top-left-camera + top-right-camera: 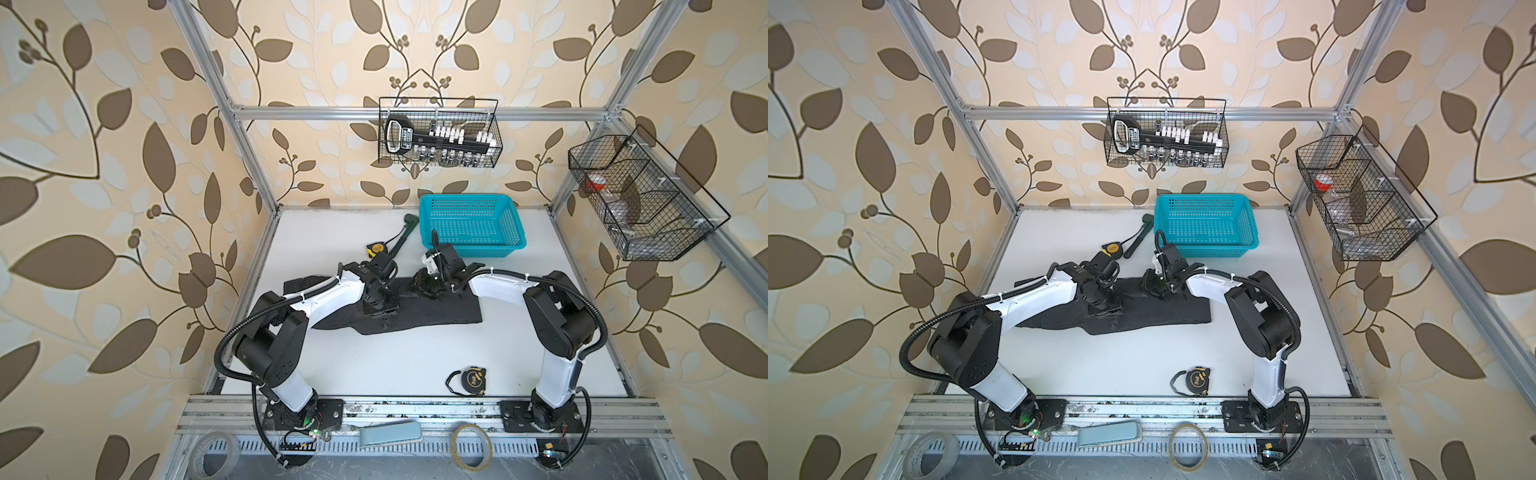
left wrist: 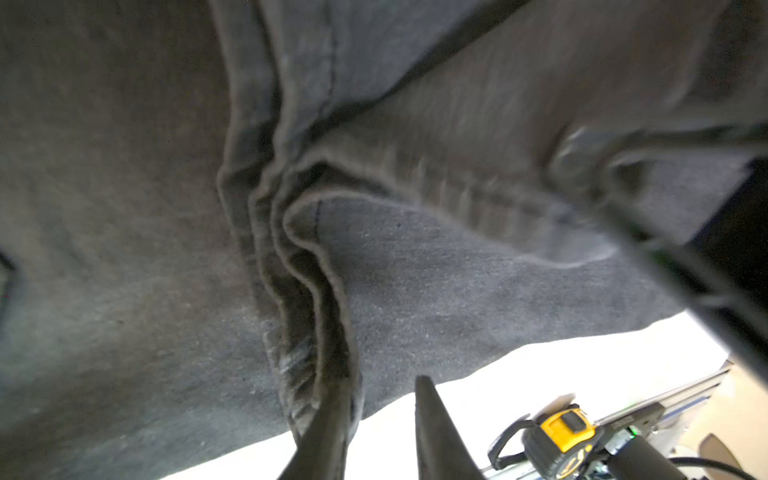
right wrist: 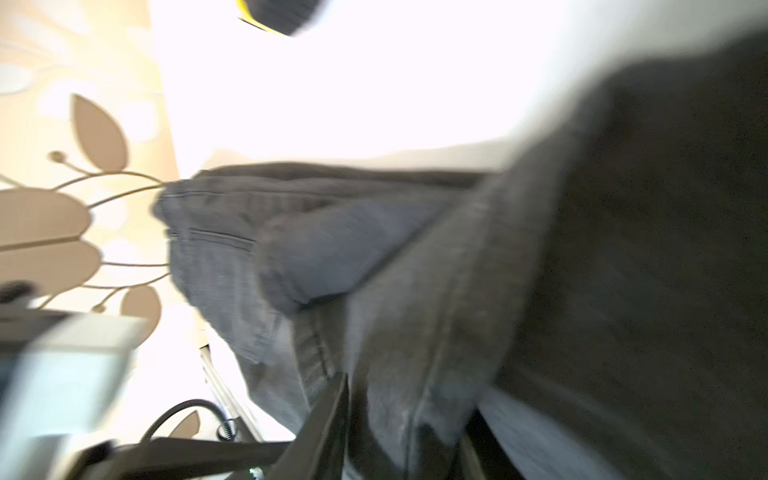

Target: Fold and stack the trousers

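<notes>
**Both pincers down on the trousers, mid-table**

Surroundings: a turquoise basket (image 1: 473,249) stands at the back of the table (image 1: 374,361), just behind my right wrist. A yellow tape measure (image 1: 376,248) and a dark long-handled tool (image 1: 401,237) lie just behind my left wrist. A second tape measure (image 1: 471,379) sits near the front edge, well apart from the cloth. My own arms hide the middle of the garment in both top views.

Position: the trousers (image 1: 440,311) lie crosswise at mid-table, between the basket and the front tape measure.

- Left pincer (image 2: 380,384): close to the front edge of the cloth, fingers apart with a gap, and one finger (image 2: 328,424) against a bunched seam ridge.
- Right pincer (image 3: 407,399): the view is blurred. A stitched fold runs between the fingers, but I cannot tell whether they clamp it.

Appearance: charcoal-black denim, worn grey along the seams, mostly flat, rucked up at both pincers.
</notes>
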Controlling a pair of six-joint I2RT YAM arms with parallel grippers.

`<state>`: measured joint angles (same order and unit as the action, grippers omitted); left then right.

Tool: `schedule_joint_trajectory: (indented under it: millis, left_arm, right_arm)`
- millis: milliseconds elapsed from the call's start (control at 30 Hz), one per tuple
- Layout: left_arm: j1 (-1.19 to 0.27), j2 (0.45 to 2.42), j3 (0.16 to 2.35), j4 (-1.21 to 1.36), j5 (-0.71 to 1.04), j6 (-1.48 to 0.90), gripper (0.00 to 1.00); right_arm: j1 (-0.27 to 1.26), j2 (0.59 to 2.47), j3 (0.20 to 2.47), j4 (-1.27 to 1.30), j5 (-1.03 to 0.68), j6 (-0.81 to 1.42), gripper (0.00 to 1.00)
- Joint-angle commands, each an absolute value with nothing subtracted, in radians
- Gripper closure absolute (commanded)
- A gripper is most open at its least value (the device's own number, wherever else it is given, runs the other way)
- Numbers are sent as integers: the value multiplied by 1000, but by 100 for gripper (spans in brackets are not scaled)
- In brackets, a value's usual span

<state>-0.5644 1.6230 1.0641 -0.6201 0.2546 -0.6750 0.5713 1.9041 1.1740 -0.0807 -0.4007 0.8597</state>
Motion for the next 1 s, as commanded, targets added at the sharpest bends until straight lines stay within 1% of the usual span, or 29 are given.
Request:
schedule_joint_trajectory:
  millis: [0,67,167,300,533,600,700,733,967]
  left_arm:
    - [-573,1635,1053,-630,254,-659,78]
    - [-573,1641,1048,-647,247,-648,78]
    - [-574,1639,1028,-662,237,-643,79]
    - [-578,1638,988,-672,221,-634,80]
    - [-578,1585,971,-663,232,-625,88]
    - [-577,1579,979,-659,241,-627,93]
    - [-578,1569,986,-657,251,-638,96]
    - [-578,1564,986,-654,252,-640,100]
    - [-578,1500,976,-666,306,-656,100]
  right_arm:
    - [575,1941,1217,-1,-443,901,63]
    - [579,1957,1235,21,-443,910,62]
    - [584,1989,1267,75,-447,930,57]
    - [600,2043,1286,204,-447,997,52]
    - [639,2115,1358,332,-450,1066,45]
    - [641,2124,1376,325,-456,1066,45]
    - [639,2099,1362,319,-459,1056,46]
    - [634,2084,1353,316,-461,1052,45]
    - [565,1909,1247,220,-455,961,45]
